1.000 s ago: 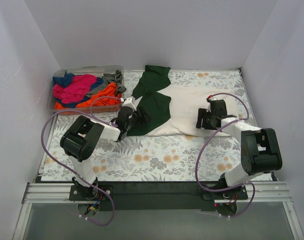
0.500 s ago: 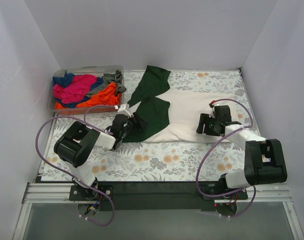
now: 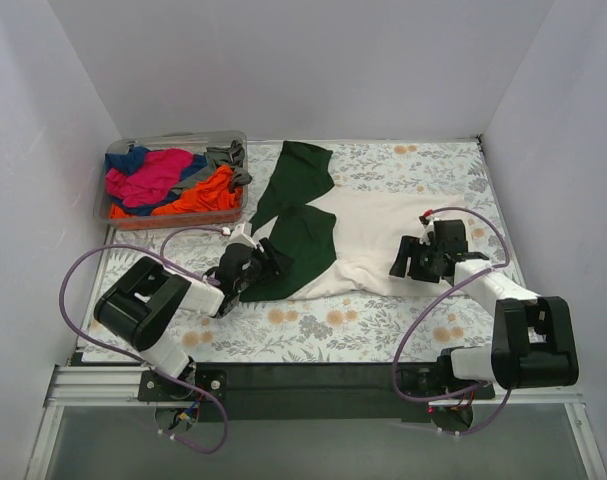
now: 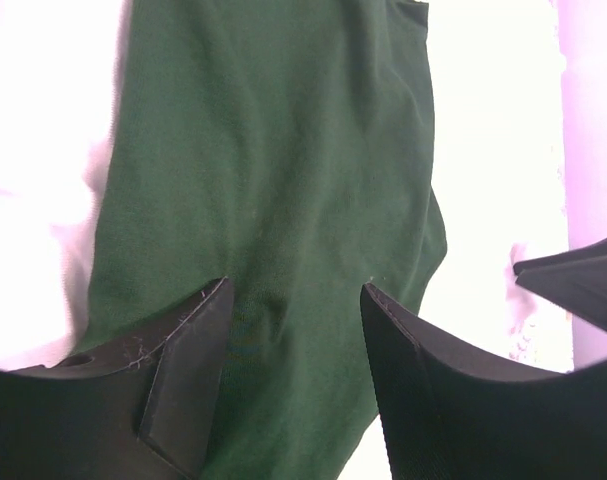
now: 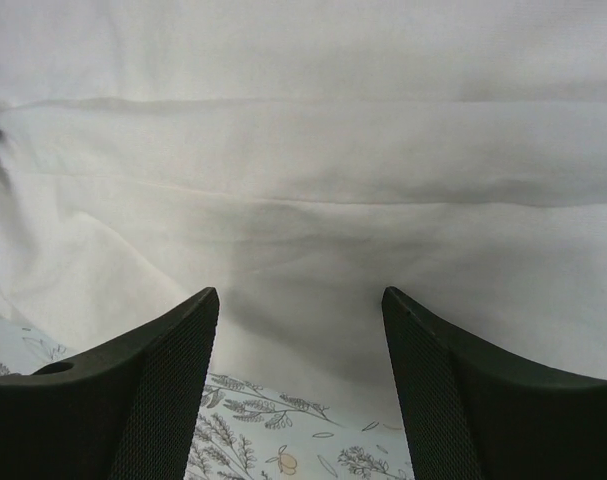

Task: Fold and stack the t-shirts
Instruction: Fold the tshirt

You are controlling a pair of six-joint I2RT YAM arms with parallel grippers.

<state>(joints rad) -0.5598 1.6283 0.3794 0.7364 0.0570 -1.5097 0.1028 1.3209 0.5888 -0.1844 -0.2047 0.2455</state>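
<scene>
The large cream t-shirt point(image 3: 378, 230) lies spread on the floral table cover, one dark green sleeve point(image 3: 303, 235) folded over its left part, the other point(image 3: 298, 170) pointing to the back. My left gripper point(image 3: 272, 263) is open low over the near green sleeve point(image 4: 283, 150), its fingers point(image 4: 188, 350) astride the cloth. My right gripper point(image 3: 401, 258) is open at the shirt's near right edge, jaws astride the cream hem point(image 5: 303, 250). Magenta point(image 3: 148, 175), orange point(image 3: 205, 193), blue point(image 3: 123, 160) and grey point(image 3: 223, 155) tees lie heaped in the bin.
The clear plastic bin point(image 3: 183, 137) stands at the back left against the wall. White walls close in the left, back and right. The floral table cover point(image 3: 313, 320) shows bare between the shirt and the arm bases, and in the right wrist view point(image 5: 283, 440).
Both grippers have drawn back toward the near edge. The cream shirt has slid nearer with them, and its near edge and green sleeves now lie lower in the view.
</scene>
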